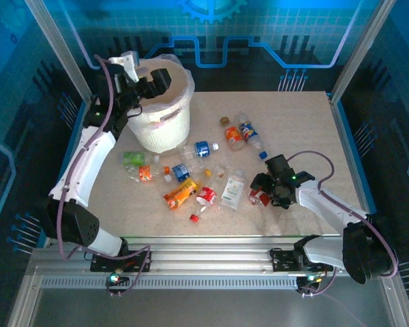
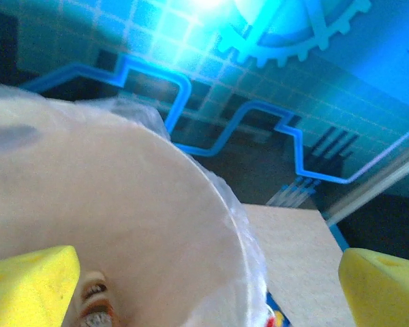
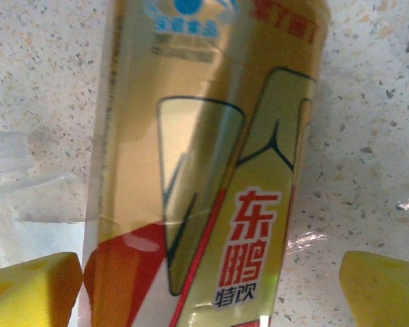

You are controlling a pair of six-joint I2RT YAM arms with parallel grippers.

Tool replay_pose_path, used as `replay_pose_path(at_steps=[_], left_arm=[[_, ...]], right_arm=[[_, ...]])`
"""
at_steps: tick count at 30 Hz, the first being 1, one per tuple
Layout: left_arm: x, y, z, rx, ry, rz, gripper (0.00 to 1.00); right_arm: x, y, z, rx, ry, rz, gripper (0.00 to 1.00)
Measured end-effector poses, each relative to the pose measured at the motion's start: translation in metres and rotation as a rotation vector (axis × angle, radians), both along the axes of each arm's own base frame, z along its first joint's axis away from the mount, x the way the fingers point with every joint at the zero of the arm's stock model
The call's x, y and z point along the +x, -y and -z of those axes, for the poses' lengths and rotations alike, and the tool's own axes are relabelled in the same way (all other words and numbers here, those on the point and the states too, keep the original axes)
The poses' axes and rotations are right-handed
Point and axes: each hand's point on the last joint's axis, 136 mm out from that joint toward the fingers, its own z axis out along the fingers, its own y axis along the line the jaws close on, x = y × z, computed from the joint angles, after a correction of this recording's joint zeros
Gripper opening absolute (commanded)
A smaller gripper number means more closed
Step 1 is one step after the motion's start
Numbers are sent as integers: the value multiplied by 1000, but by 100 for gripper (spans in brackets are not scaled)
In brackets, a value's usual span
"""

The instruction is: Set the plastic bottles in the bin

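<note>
Over the far-left bin (image 1: 165, 129) I hold my left gripper (image 1: 157, 82) raised, jaws apart; near right, my right gripper (image 1: 262, 189) stoops low, jaws apart, straddling a gold-labelled bottle (image 3: 204, 170).

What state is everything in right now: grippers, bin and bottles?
Large round white bin with translucent liner: upright, open-topped.
Gold-and-red-labelled clear plastic bottle: lying on the speckled table, unheld.
Other small clear plastic bottles: lying scattered on that table, outside the bin.
Left gripper: open, empty, above the bin's mouth.
Right gripper: open, straddling the gold-and-red-labelled bottle without gripping it.
</note>
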Motion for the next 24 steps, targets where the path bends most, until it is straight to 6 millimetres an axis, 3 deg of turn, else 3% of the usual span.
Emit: replay_pose_path(at_steps=[3,8,11,16,24], left_arm=[[-12,24,14,-18,-39,61,99],[-44,91,30,-10,-75,217,99],[-63,114,33,-7,-80,279,99],[-82,123,38,-32,-89,304,99],[-100,123,70,-120,-158,287,99]], right_arm=[[-2,0,5,-3,-11,0,95],[-4,1,14,-10,-33,-2,91],[-5,1,20,-14,-43,-3,86],[-2,0,22,-13,-39,-6,78],[2,-2,22,-15,-23,-24,63]])
